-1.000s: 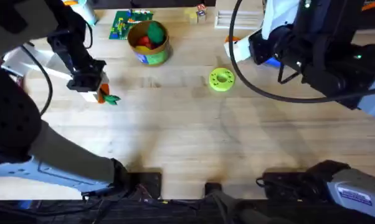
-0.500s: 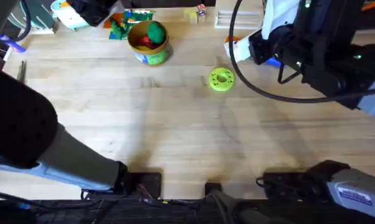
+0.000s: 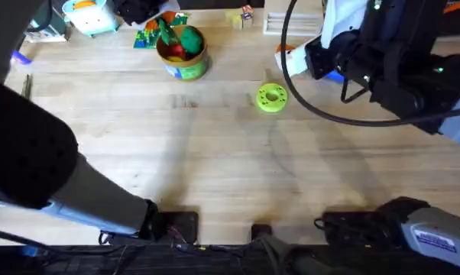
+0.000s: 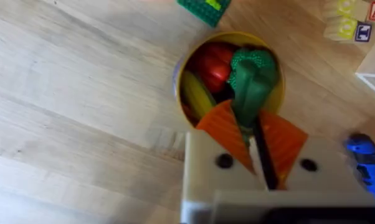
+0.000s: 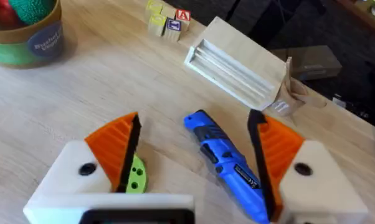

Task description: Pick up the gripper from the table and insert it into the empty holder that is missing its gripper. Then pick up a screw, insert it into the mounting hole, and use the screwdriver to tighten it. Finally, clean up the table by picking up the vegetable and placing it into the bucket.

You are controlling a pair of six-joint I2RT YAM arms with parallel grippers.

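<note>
The small round tub with yellow rim and green printed side [image 3: 183, 55] stands at the far left-centre of the pale wooden table [image 3: 215, 153]. The left gripper [image 4: 255, 127] hangs directly above it, holding the slim dark-green bumpy toy vegetable [image 4: 251, 84] over the tub's contents. Right of the tub lies a lime-green flat disc [image 3: 271, 98]. Farther right, the blue-handled screwdriver [image 5: 228, 163] lies between the right gripper's fingers [image 5: 119, 149].

Black arms, looping cables, white claw [image 5: 194, 171] blocks – orange pads
</note>
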